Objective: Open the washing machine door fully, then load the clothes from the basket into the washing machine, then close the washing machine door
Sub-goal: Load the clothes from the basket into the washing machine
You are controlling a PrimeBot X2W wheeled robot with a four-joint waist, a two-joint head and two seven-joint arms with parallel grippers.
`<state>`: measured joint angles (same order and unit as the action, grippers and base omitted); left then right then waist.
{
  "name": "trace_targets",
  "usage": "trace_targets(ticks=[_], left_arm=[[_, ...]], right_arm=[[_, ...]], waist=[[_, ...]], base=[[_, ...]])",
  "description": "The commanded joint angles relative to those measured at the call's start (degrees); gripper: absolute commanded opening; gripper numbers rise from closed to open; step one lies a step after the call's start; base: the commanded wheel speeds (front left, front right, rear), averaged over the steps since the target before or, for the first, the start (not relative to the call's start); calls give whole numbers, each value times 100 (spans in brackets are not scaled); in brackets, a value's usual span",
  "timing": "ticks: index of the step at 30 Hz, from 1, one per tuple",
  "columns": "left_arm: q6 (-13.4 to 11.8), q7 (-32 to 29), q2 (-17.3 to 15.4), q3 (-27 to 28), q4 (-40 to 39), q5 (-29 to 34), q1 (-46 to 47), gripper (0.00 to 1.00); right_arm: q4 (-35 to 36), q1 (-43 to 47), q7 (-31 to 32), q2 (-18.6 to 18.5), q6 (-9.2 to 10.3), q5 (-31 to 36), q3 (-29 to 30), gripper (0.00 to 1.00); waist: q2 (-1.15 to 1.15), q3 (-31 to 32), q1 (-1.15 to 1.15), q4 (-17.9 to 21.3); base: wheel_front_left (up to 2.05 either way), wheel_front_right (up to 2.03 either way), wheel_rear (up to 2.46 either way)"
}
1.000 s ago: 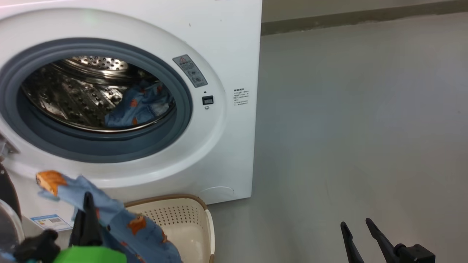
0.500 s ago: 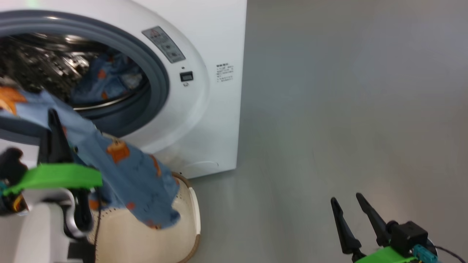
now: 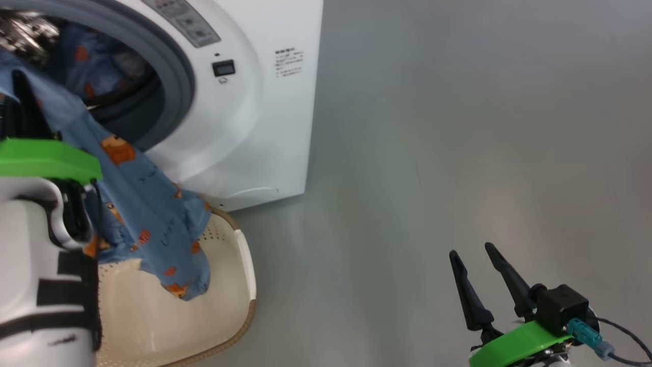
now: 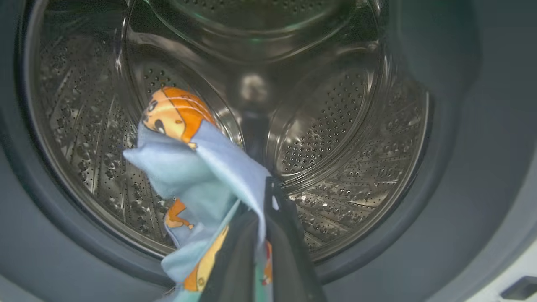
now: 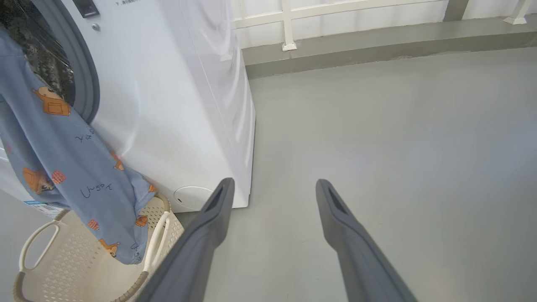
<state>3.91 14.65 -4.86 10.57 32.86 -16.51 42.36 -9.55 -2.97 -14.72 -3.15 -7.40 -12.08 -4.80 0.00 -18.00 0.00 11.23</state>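
- Left claw (image 4: 262,205) pressed together, pinching a blue garment (image 3: 137,204) near its top edge.
- Change over the last second: claw and garment were farther back, above the basket (image 3: 252,285). They are now brought forward to the mouth of the washer (image 3: 254,102). The head camera also swung during this, so the apparent shift of the washer is not real.
- Left wrist view: pinched end sits in front of the drum (image 4: 344,126), about level with the gasket (image 3: 173,66); cannot tell if it has crossed the lip.
- Garment's tail hangs down the washer front and reaches into the basket, so it is not yet loaded.
- Another blue piece (image 3: 102,61) already lies in the drum.
- Visible basket floor looks bare; part is hidden behind the left forearm. Judgement: possibly the last item.
- Right claw (image 3: 471,252) spread wide, empty, over the floor (image 3: 458,127), unchanged, well apart from the washer.
- Next, likely: push deeper so the tail clears the gasket, then release.
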Motion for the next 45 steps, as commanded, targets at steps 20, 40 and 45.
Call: trace_targets(ticks=[20, 40, 45], left_arm=[[-166, 35, -868, 215, 1467, 791, 2549, 0], [-435, 35, -1064, 35, 2416, 1020, 3927, 0], [-378, 35, -1009, -147, 3012, 1114, 3863, 0]], right_arm=[[284, -95, -28, -236, -9, -75, -177, 100], [557, 268, -28, -383, -9, -70, -230, 100], [496, 264, -28, -341, -9, -83, -257, 100]], waist=[[0, -1300, 0, 394], [0, -1750, 0, 406], [0, -1649, 0, 398]], base=[[0, 0, 0], [0, 0, 0], [0, 0, 0]])
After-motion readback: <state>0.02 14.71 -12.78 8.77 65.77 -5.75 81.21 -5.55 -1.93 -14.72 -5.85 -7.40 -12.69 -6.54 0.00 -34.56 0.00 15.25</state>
